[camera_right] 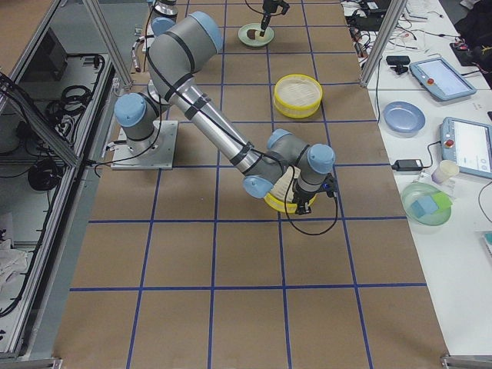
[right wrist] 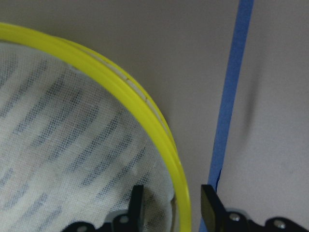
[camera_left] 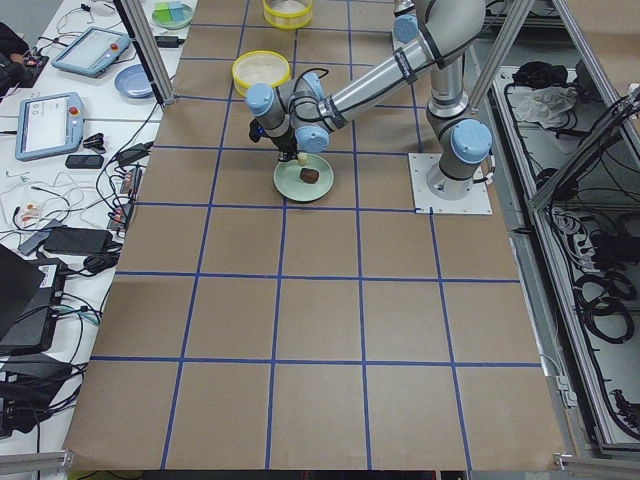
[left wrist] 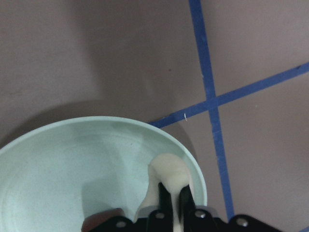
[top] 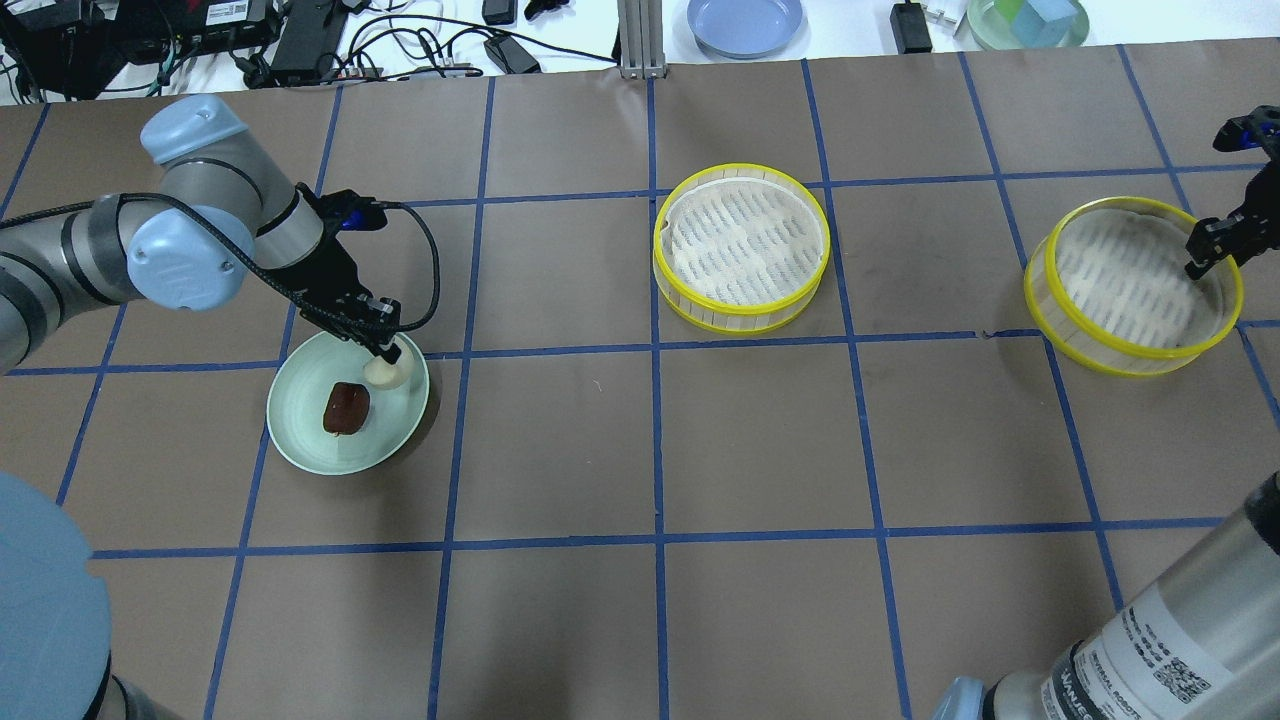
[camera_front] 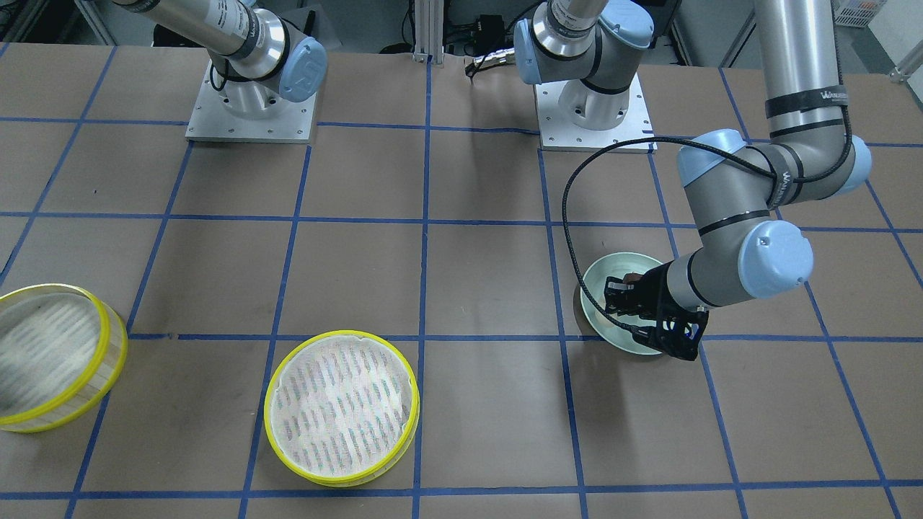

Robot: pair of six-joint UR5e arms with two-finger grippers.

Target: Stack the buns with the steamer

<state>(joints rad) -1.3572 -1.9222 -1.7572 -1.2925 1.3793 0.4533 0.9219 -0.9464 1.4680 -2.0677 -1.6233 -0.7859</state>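
The cream bun [top: 389,373] sits at the far right rim of the pale-green plate [top: 300,440], and my left gripper [top: 385,352] is shut on it from above. The left wrist view shows the left gripper [left wrist: 175,200] pinching this bun [left wrist: 166,171]. The dark brown bun [top: 346,408] lies free in the plate's middle. One steamer tray [top: 741,247] stands at the table's centre, empty. The other steamer tray [top: 1135,285] is at the right. My right gripper [right wrist: 172,200] is open and straddles its yellow rim [right wrist: 159,130], one finger inside and one outside.
A blue plate [top: 745,22] and a green bowl with blocks [top: 1028,20] stand beyond the table's far edge, among cables. The left arm's black cable [top: 432,270] loops out beside the plate. Blue tape lines grid the brown table.
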